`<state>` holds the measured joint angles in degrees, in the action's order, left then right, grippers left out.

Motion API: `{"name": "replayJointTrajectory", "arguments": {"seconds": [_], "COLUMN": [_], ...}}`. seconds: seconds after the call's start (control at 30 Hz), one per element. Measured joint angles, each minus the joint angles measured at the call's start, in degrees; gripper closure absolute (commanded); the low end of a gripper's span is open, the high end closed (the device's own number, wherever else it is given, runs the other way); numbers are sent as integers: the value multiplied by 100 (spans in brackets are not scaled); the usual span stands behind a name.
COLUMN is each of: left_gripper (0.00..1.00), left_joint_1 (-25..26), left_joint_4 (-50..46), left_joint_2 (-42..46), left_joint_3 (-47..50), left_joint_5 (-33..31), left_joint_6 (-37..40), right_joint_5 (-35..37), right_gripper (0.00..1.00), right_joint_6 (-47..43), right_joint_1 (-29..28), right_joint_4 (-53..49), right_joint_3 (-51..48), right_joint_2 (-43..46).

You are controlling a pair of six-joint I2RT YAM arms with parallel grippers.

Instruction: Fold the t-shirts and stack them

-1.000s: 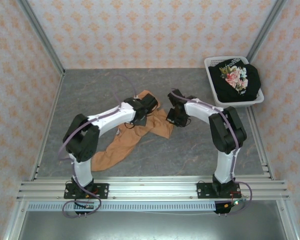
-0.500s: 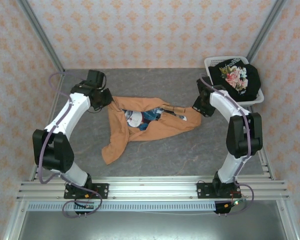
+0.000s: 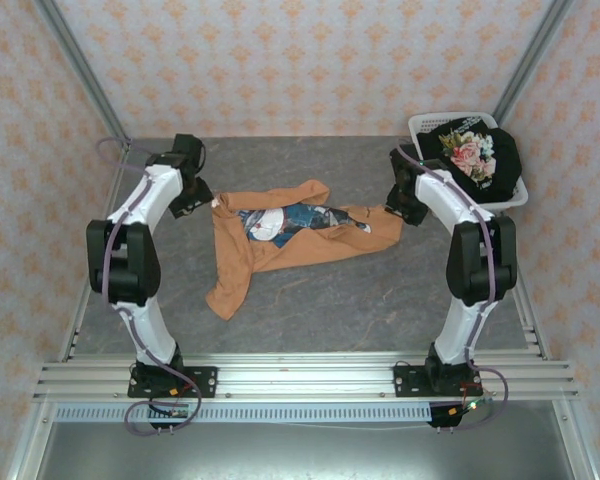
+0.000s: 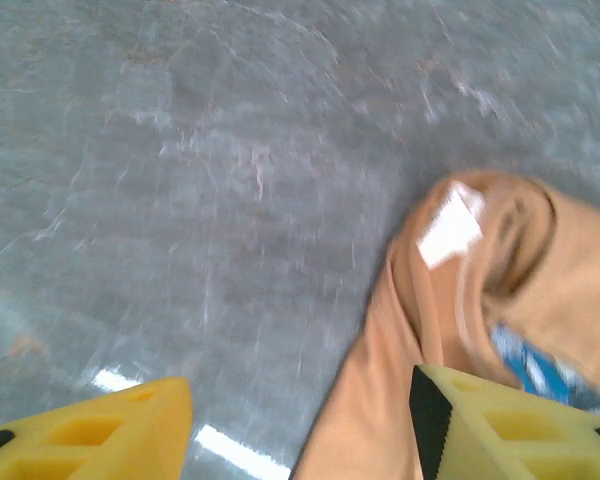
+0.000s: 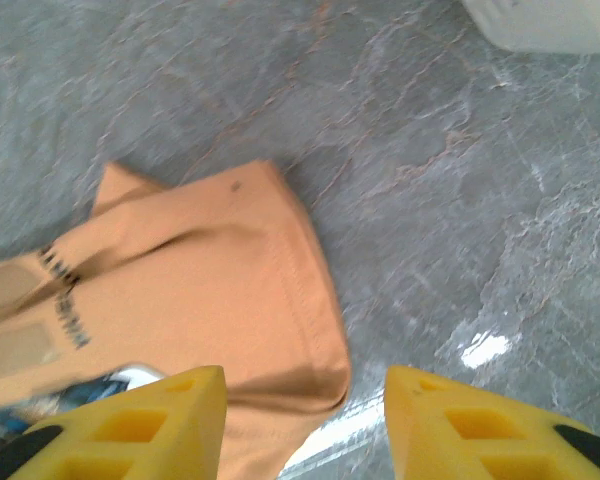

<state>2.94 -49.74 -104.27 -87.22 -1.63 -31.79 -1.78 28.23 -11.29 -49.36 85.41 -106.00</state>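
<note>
The orange t-shirt [image 3: 310,238] lies stretched left to right on the grey table, its blue-and-white print [image 3: 292,220] facing up and one part trailing toward the near left [image 3: 228,295]. My left gripper [image 3: 200,204] hovers at the shirt's left end, open; in the left wrist view the neck label [image 4: 448,228] and orange cloth [image 4: 380,400] lie beside the right finger [image 4: 510,430]. My right gripper [image 3: 399,211] is open over the shirt's right end, with the hem corner [image 5: 300,340] loose on the table between its fingers [image 5: 130,425]. The black t-shirt [image 3: 502,165] with pink flowers sits bunched in the basket.
The white plastic laundry basket [image 3: 421,125] stands at the far right corner, close behind my right arm. Metal frame posts and patterned walls close in the table [image 3: 380,300] on three sides. Bare grey surface extends in front of the shirt.
Both arms swung outward, drawing the bunched orange shirt out flat with its print up. Both grippers then opened and let the cloth go.
</note>
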Motion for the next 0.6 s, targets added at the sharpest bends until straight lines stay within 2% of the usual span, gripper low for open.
{"name": "replayJointTrajectory", "arguments": {"seconds": [0.17, 0.2, 0.27, 0.4, 0.6], "left_gripper": [39, 39, 38, 38, 38], "left_joint_1": [1491, 1816, 2135, 2221, 2232], "left_joint_4": [-229, -264, -319, -343, -216], "left_joint_2": [1285, 1403, 1388, 815, 31], "left_joint_3": [1126, 1333, 1574, 1582, 1139], "left_joint_5": [-164, -136, -74, -61, -61], "left_joint_6": [282, 326, 341, 341, 337], "right_joint_5": [-227, -319, -470, -730, -1252], "right_gripper": [51, 50, 48, 46, 49], "right_joint_6": [363, 481, 745, 1469, 2806], "right_joint_1": [-833, -1023, -1335, -1672, -1679], "right_joint_4": [-15, -2, 9, 52, 525], "right_joint_3": [0, 0, 17, 289, 214], "right_joint_2": [313, 321, 247, -225, -817]}}
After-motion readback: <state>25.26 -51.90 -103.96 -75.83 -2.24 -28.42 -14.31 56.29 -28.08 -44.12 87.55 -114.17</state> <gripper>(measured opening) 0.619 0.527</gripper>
